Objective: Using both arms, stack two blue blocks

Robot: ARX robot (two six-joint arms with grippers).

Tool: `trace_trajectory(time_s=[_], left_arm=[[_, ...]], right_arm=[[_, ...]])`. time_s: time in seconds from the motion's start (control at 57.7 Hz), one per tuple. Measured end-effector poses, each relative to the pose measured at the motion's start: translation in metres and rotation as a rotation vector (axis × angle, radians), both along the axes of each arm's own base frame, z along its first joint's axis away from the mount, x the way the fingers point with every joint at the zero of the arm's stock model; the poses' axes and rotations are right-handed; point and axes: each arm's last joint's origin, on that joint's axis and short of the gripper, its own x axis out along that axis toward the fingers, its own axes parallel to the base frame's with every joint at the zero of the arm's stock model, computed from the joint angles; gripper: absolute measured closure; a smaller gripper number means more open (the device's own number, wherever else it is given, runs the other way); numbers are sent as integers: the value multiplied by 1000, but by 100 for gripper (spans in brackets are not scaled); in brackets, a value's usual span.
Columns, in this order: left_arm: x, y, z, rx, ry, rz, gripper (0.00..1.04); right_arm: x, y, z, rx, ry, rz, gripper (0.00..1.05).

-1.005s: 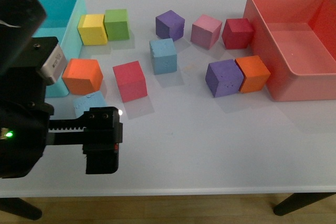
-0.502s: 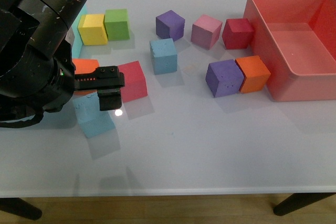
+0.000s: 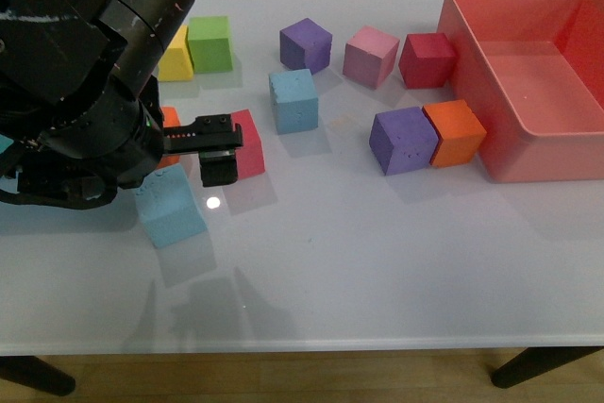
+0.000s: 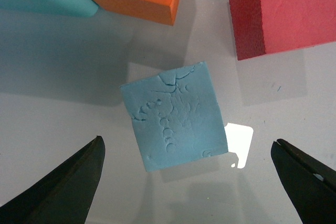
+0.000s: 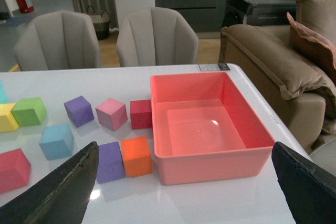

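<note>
Left pincer [image 4: 186, 140] spread, blue block [image 4: 176, 116] between fingertips, seemingly untouched

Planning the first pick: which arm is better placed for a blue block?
Left. The open left tool hangs over the near blue block, a finger each side. The right tool sits high, away from it.

I saw the left arm [image 3: 85, 73] filling the left side, with its tool [image 3: 219, 156] partly covering the red block [image 3: 251, 139]. One blue block [image 3: 170, 207] sat skewed on the worktop [image 3: 377, 252], just beside the arm on the near side. The other blue block [image 3: 293, 99] stood mid-worktop, well apart. A purple cube [image 3: 403, 140] and an orange cube [image 3: 456, 132] touched, right beside the pink bin [image 3: 528, 162].
</note>
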Motion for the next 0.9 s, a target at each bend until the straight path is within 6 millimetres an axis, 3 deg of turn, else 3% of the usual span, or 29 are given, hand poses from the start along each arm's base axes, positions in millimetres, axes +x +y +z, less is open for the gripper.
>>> trace_trajectory(time_s=[0.901], left_arm=[[15,1,-36,24,39,9,9]], right_arm=[[0,0,0,0,0,0,9]])
